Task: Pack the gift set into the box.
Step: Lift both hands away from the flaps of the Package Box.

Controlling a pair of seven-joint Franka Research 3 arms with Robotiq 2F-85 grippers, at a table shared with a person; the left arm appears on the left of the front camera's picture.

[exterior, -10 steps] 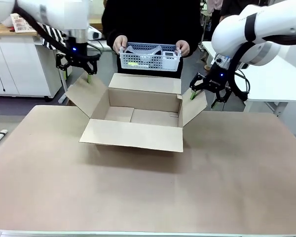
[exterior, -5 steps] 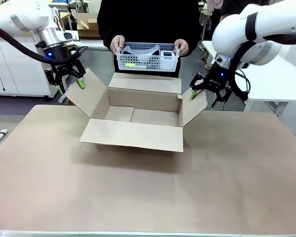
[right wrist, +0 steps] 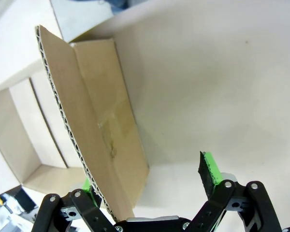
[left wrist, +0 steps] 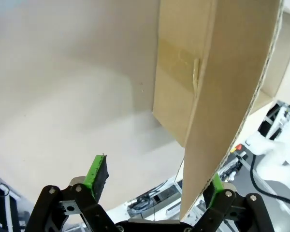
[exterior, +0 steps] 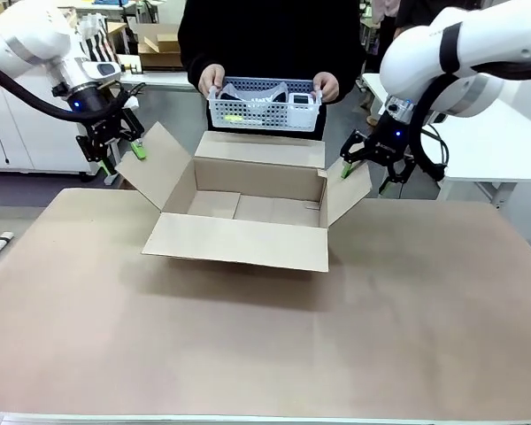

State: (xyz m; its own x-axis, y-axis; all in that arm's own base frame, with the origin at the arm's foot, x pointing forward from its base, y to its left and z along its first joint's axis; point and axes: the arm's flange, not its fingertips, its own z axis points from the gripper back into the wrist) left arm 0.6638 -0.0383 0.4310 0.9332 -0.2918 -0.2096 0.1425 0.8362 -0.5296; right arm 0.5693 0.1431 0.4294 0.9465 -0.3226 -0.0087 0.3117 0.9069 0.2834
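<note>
**Cardboard box open on tabletop; gift set held above far flap**

Box (exterior: 239,241) sits mid-tabletop (exterior: 248,354) with 4 flaps spread and nothing inside. Gift set (exterior: 265,104) is in the air just beyond the far flap (exterior: 258,149), level, with a person holding both short ends. It is not in the box yet.

Left hand (exterior: 121,156) (left wrist: 154,181) has its fingers apart, straddling the edge of the left flap (exterior: 155,168). The left wrist view shows the card running between the pads (left wrist: 97,170), close to 1 of them and not pinched. Right hand (exterior: 363,175) (right wrist: 147,181) is likewise apart around the edge of the right flap (exterior: 347,197).

Handling, as judged:
- The slotted plastic basket looks rigid and light.
- Its small items sit loose, so a tilt would likely shift or spill them. It is best carried level.
- The best hold looks to be the rim at the 2 short ends, where the person has it.
- It looks only slightly narrower than the box, so it should go down square.
- The corrugated flaps are stiff but hinge easily, and the empty box could slide if pushed.
</note>
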